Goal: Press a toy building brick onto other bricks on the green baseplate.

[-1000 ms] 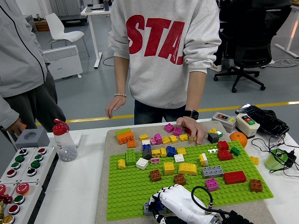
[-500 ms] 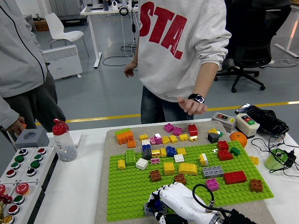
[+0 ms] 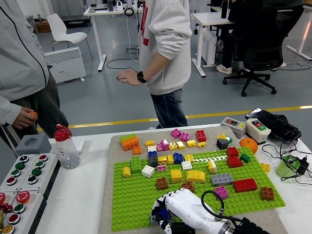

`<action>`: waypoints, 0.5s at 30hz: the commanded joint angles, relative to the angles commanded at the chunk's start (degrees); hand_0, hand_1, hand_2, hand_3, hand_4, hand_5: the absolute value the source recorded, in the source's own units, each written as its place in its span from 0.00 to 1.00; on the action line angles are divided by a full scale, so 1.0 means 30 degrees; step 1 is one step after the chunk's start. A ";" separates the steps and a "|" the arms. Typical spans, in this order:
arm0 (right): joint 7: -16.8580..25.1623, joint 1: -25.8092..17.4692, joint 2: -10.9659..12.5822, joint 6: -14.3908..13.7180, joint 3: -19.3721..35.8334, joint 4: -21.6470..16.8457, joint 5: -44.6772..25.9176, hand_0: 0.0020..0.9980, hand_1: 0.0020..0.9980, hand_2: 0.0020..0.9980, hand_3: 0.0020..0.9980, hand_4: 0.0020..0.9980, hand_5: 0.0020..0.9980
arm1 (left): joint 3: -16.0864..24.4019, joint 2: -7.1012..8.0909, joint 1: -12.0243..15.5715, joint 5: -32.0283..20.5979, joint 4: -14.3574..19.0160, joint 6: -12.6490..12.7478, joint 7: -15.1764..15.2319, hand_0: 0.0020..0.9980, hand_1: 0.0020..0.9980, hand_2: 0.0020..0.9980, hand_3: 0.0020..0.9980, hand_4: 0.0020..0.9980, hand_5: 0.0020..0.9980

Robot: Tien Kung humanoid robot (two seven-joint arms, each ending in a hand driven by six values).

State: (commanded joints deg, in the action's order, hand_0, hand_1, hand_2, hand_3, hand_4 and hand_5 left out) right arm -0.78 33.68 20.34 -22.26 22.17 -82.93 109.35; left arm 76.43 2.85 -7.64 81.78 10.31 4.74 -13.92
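Head view
Right hand (image 3: 171,210): white-shelled, at the near edge of the green baseplate (image 3: 136,202), fingers curled down around a dark blue brick (image 3: 163,214) which sits on a grey brick near the plate's front rim.
Brick's look: small, dark blue, mostly hidden under the fingers; stud count cannot be told.
Other bricks: yellow slope brick (image 3: 195,176), grey flat brick (image 3: 222,179), red brick (image 3: 244,185), brown bricks (image 3: 162,183) stand studded mid-plate.
Person (image 3: 163,53): in a grey sweatshirt, standing side-on beyond the table's far side, hands off the table.
Left arm: not visible.
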 joint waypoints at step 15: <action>-0.2019 -0.1552 0.0849 -0.0665 0.3813 0.0420 0.0934 0.70 0.68 0.69 0.74 0.47 0.25 | 0.0010 0.0021 -0.0039 0.0042 0.0000 -0.0018 -0.0009 0.66 0.69 0.68 0.58 0.29 1.00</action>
State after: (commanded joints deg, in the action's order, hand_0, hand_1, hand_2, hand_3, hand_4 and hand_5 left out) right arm -6.84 29.02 22.88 -24.26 33.61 -81.67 112.15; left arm 76.45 2.91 -7.75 81.90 10.31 4.69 -13.95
